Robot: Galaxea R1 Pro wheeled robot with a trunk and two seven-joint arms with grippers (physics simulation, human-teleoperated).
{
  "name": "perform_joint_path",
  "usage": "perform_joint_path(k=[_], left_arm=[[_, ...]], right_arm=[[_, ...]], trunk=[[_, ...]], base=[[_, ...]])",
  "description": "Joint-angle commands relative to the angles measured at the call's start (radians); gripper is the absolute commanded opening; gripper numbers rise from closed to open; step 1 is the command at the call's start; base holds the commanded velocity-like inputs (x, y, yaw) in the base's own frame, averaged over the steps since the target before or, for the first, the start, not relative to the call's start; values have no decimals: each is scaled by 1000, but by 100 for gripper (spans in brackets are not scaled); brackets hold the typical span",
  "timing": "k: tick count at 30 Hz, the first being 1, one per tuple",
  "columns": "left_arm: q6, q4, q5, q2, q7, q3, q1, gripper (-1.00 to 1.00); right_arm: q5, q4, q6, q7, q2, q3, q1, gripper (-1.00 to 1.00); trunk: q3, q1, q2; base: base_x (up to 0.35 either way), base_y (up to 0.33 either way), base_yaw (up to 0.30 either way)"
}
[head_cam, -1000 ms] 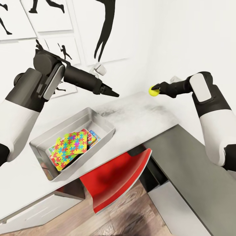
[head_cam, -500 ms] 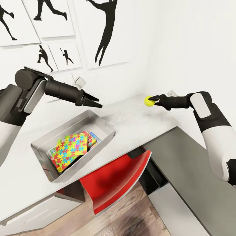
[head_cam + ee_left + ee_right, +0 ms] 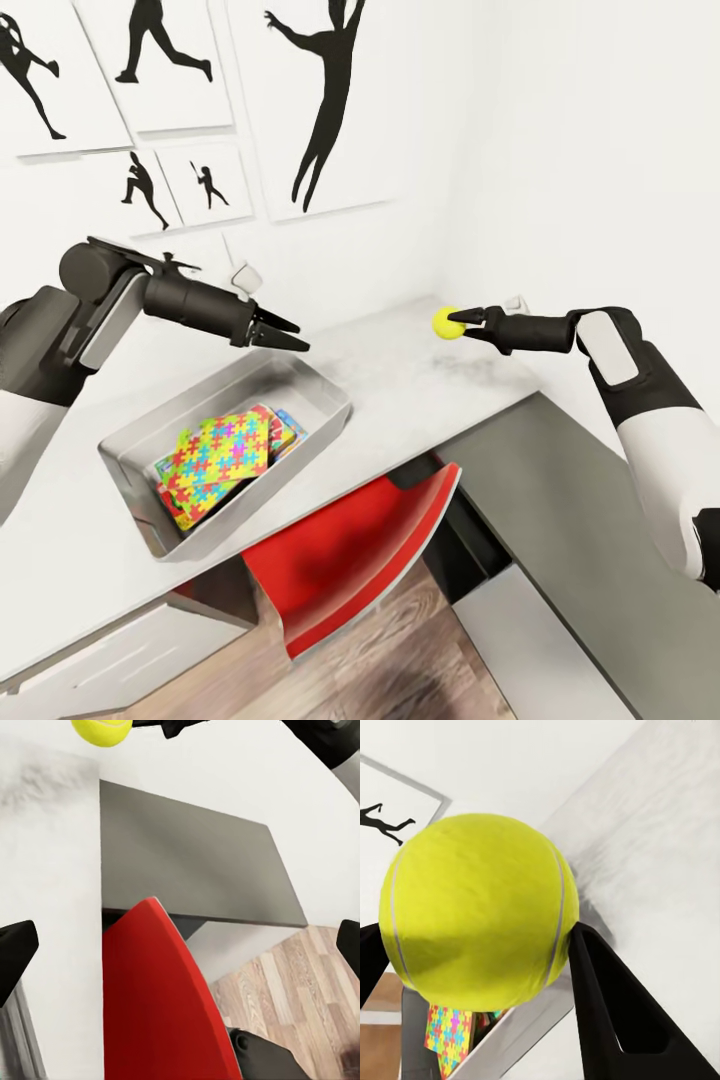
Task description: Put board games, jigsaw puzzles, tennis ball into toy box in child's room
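right claw (image 3: 455, 320) grips tennis ball (image 3: 445, 323) (no print legible).

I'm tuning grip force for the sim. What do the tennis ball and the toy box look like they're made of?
The tennis ball looks like matte yellow felt over rubber: soft, dull surface with a pale curved seam. The toy box looks like thin sheet metal or hard plastic: pale grey, smooth walls with a slight sheen; which one is unclear.

The long desk with a pale grey top (image 3: 420, 375) joins a dark grey cabinet surface (image 3: 590, 520). On the top sits a pale grey rectangular bin (image 3: 300, 385) holding flat, brightly coloured jigsaw slabs (image 3: 215, 455).
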Motion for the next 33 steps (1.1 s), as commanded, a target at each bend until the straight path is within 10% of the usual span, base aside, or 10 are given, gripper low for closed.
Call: perform_joint_path(k=[1, 33], left_arm=[[6, 0, 2, 0, -1, -2, 2, 100], [6, 0, -2, 0, 6, -2, 38, 100]], right_arm=[[7, 0, 1, 8, -1, 2, -1, -100], [7, 10, -4, 11, 4, 3, 10, -100]], trunk=[[0, 1, -2], [53, 1, -2]], base=[[0, 0, 0], [0, 0, 0]])
